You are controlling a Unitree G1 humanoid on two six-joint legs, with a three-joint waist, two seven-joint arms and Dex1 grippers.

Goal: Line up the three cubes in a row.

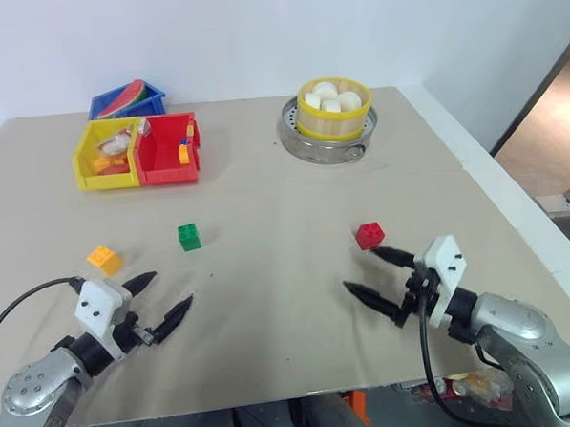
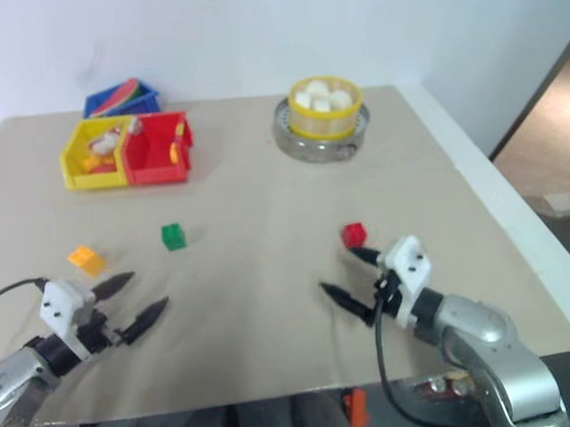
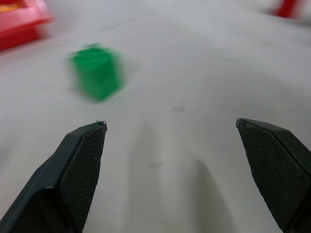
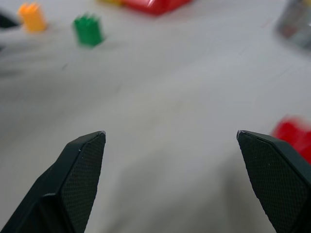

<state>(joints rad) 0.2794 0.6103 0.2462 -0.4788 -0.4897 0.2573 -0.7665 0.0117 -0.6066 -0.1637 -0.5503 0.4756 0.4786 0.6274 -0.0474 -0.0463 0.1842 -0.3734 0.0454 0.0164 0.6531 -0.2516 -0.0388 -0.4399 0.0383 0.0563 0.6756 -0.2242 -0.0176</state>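
Nothing looks lined up yet: the orange cube (image 1: 104,258), green cube (image 1: 189,237) and red cube (image 1: 369,235) lie scattered on the matte beige worktop (image 1: 270,300), red well apart from the others. All three are small, glossy, studded plastic; the left end effector (image 1: 161,300) and right end effector (image 1: 377,276) gape wide, empty

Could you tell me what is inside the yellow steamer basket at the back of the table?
The yellow steamer basket holds several round white buns, seen from above. Whatever lies beneath them is covered. The basket sits in a metal pot.
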